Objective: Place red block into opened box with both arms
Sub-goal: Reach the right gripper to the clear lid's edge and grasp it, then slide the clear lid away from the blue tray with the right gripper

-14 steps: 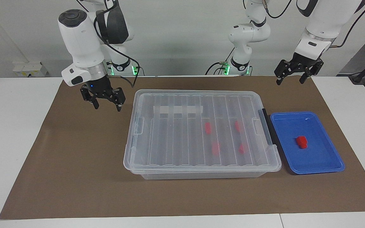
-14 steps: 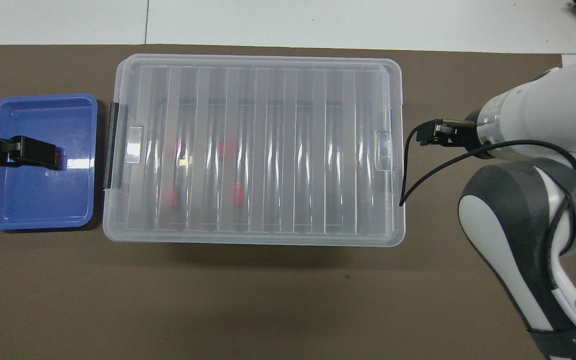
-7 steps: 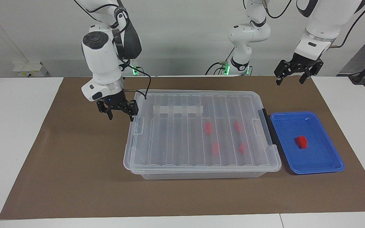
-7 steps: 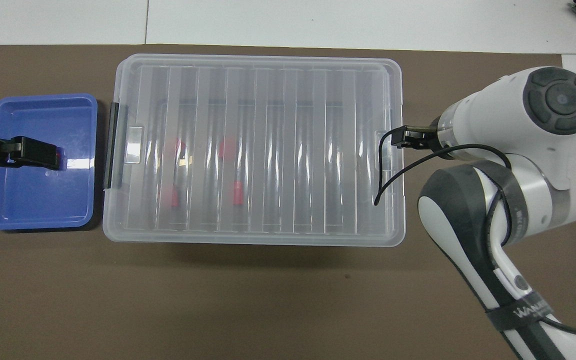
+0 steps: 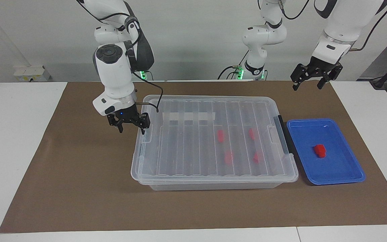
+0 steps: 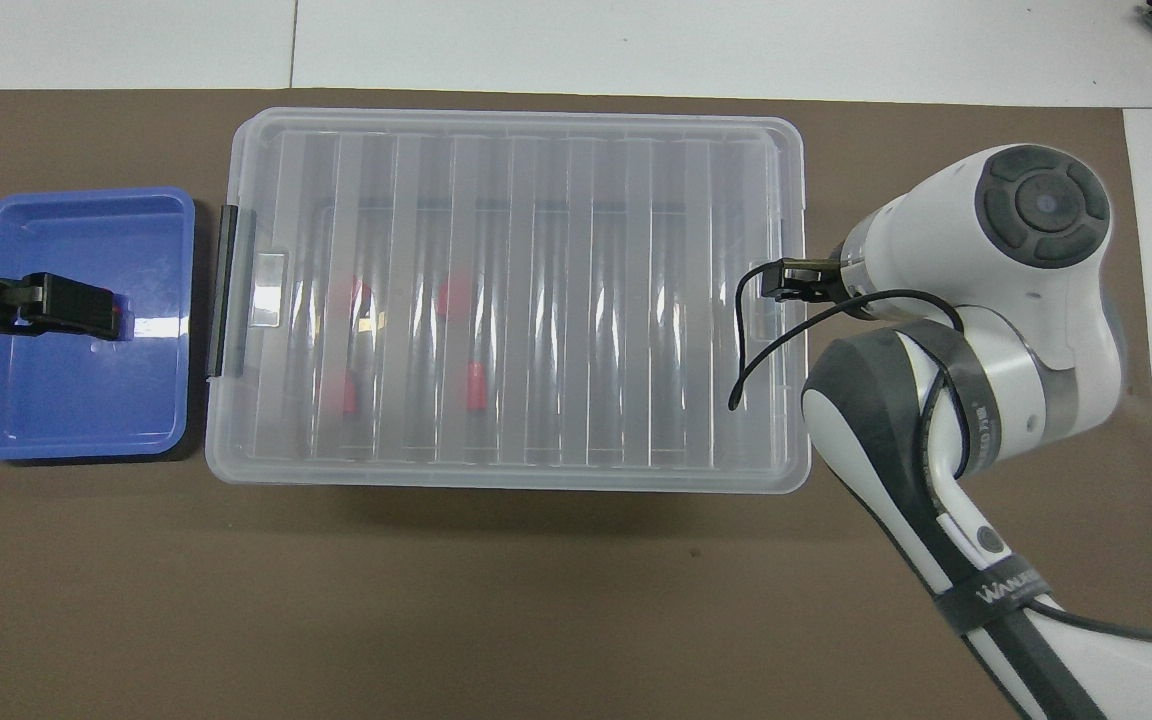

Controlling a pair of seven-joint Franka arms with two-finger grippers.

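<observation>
Since the earlier frame the right gripper (image 5: 130,126) has swung in to the box (image 5: 213,141) end at nine o'clock in the facing view, jaws spread, grasping nothing. Left gripper (image 5: 311,80) waits, released, above the blue tray (image 5: 344,174), where the red block (image 5: 320,150) lies. Lid remains closed; four blocks show inside; opening and placing remain.

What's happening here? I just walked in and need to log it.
The right gripper, open, is over the lidded box's end toward the right arm, at the lid's edge. The left gripper, open, waits in the air. One red block lies in the blue tray; four red blocks lie inside the box.
</observation>
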